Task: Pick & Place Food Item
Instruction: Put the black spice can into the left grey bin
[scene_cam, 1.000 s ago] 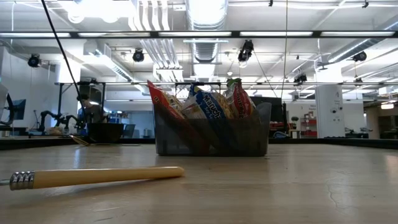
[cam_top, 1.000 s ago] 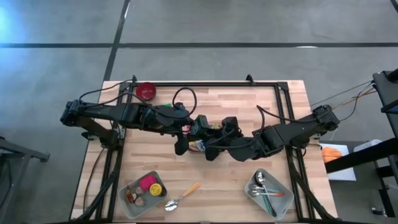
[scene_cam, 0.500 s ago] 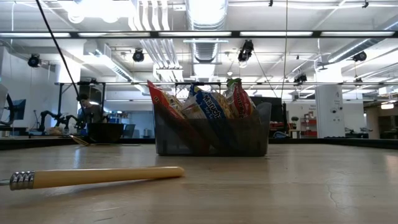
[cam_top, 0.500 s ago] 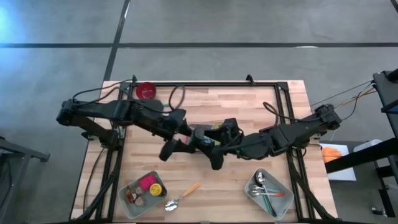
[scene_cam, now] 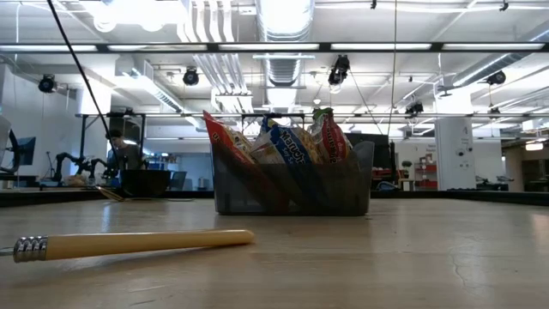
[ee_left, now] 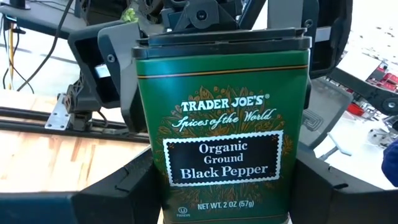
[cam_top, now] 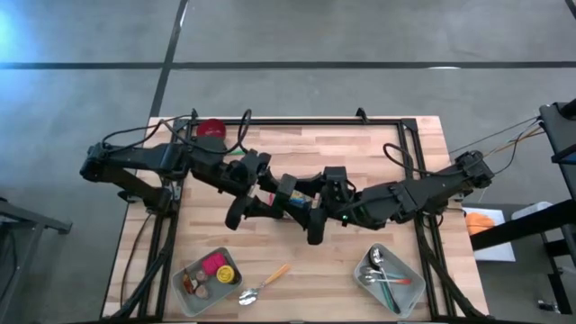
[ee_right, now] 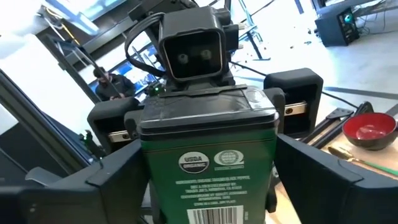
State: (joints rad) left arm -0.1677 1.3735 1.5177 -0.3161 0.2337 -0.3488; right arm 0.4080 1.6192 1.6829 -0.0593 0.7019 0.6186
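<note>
A green tin of ground black pepper [ee_left: 221, 124] [ee_right: 208, 149] hangs upright in the air over the middle of the table, between my two grippers, which face each other. My left gripper [ee_left: 224, 186] [cam_top: 274, 191] comes from the table's left and is shut on the tin. My right gripper [ee_right: 208, 193] [cam_top: 317, 196] comes from the right and stands open, with a finger on either side of the tin; I see no touch. In the high view the tin's dark lid shows between the grippers. My left gripper pinches the tin's two narrow sides [ee_left: 148, 177] between its two fingers [ee_right: 121, 134]. The fingers lie about level and come from the table's left. The tin stands upright in the hold, lid up, its front label toward the left wrist, lifted clear of the table.
A dark basket of snack packets [scene_cam: 292, 176] stands mid-table under the grippers. A red bowl [cam_top: 211, 131] is at the far left. A tray of small items [cam_top: 209, 274], a wooden-handled spoon [cam_top: 266, 282] and a cutlery tray [cam_top: 387, 277] lie near the front edge.
Both grippers have risen above the basket and tipped up from pointing downward to about level, staying close together face to face. The basket and its packets have kept still.
</note>
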